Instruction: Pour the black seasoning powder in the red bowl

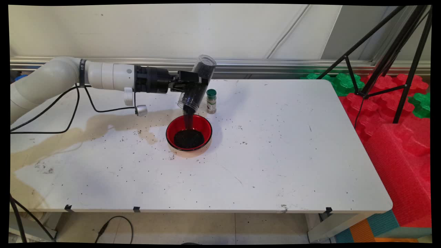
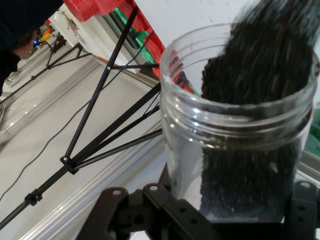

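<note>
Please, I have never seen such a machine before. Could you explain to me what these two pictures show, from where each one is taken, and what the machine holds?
The white machine is a robot arm ending in a black two-finger claw. The main view comes from a fixed camera above the table's near side. The hand view comes from a camera on the arm's hand, looking along the claw.

The claw grips a clear plastic jar, tilted mouth-down, and dark grains pour from it into a red bowl on the white table. Just beyond the bowl stands a small bottle with a green cap. Loose grains and the arm's brownish shadow lie on the table. A black tripod stands at the right.
</note>
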Action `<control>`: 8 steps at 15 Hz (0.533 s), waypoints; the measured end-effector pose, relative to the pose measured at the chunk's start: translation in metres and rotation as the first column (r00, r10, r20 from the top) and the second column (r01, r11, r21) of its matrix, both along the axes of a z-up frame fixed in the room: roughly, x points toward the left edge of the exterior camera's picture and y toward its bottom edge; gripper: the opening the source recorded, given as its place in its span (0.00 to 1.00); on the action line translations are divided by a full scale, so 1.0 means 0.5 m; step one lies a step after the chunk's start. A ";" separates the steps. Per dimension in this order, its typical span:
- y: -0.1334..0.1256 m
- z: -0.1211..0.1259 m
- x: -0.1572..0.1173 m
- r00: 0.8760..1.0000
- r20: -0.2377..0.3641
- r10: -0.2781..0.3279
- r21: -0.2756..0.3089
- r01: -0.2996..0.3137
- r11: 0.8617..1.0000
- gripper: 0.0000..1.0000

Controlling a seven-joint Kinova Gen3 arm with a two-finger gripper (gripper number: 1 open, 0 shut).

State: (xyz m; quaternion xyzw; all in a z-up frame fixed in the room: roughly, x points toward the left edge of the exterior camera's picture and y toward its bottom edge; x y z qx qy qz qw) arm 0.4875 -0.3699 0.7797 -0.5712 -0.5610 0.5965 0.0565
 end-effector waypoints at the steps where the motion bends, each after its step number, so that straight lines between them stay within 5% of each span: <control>1: 0.000 0.000 0.000 1.000 0.000 0.000 -0.001 0.000 1.000 0.00; 8: 0.001 0.000 0.000 1.000 0.005 -0.001 -0.008 0.001 1.000 0.00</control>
